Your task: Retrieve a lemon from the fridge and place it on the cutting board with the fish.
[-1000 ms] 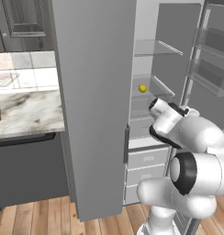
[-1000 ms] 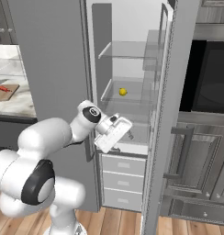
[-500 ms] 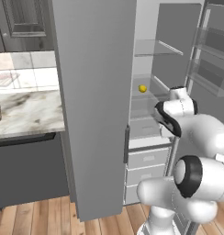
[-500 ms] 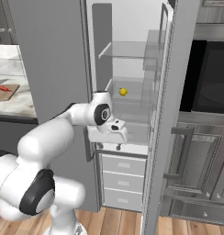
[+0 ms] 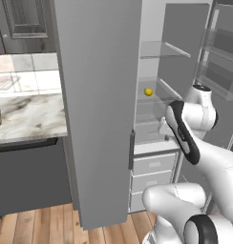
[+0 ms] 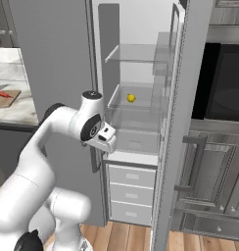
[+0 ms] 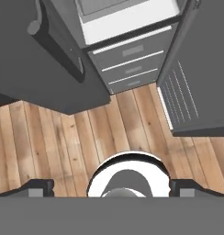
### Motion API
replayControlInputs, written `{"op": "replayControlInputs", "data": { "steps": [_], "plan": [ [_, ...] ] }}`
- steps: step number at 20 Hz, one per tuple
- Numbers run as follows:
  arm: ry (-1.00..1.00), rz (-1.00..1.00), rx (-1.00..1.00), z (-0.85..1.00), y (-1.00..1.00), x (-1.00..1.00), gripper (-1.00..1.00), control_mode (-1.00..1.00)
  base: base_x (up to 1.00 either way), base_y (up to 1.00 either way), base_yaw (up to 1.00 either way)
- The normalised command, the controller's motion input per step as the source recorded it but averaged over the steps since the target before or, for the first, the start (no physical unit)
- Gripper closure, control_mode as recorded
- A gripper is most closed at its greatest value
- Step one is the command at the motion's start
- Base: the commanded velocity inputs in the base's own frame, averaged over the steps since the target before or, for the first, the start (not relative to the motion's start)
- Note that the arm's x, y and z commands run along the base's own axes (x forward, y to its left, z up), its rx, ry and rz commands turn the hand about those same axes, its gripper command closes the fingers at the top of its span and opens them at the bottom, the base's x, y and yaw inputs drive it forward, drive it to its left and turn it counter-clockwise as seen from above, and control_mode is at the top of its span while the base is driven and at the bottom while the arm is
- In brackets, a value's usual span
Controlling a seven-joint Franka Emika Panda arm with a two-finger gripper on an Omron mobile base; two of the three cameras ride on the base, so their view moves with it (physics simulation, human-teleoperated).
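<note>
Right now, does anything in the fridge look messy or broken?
Nothing stands out. The fridge stands open with its glass shelves level, and the lemon sits alone on the middle shelf, whole. The drawers below are shut and straight. No spills show on the wooden floor.
</note>
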Motion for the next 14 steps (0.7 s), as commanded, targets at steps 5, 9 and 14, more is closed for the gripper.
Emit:
{"op": "replayControlInputs", "data": {
  "steps": [5, 9, 14],
  "plan": [
    [-0.09, 0.02, 0.02, 0.5, 0.08, -0.61, -1.0, -1.0, 0.0, 0.0, 0.0],
    [-0.23, 0.0, -0.02, 0.05, 0.0, -0.59, -1.0, -1.0, 0.0, 0.0, 0.0],
    [-0.05, 0.0, -0.09, 0.02, 0.15, -0.1, -1.0, -1.0, 0.0, 0.0, 0.0]
  ]
}}
